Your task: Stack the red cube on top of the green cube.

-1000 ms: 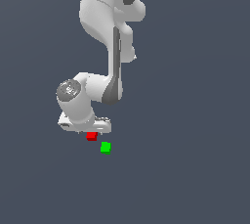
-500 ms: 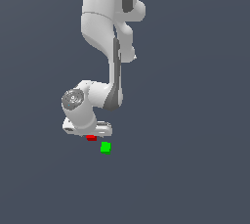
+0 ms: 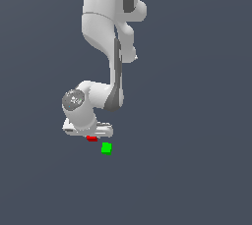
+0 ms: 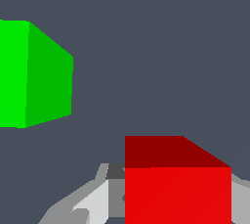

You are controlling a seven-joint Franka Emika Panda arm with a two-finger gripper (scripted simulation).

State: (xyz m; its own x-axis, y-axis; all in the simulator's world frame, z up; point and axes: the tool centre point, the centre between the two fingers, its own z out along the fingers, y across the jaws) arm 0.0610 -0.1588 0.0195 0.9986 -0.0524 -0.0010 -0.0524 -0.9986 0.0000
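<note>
Small plain bright red cube (image 3: 91,138) low centre-left of the exterior view, small plain bright green cube (image 3: 106,148) beside it, white-and-grey robot arm (image 3: 106,32), flat slate-grey ground (image 3: 197,121)

Red cube (image 3: 91,138) sat just under the gripper (image 3: 91,134), lower-centre of the exterior view; green cube (image 3: 106,148) lay near, lower right, not touching.

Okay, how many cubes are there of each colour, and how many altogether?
Red: 1, the red cube, partly hidden under the end effector
Green: 1, the green cube, standing apart from the red one
Total: 2 cubes
</note>
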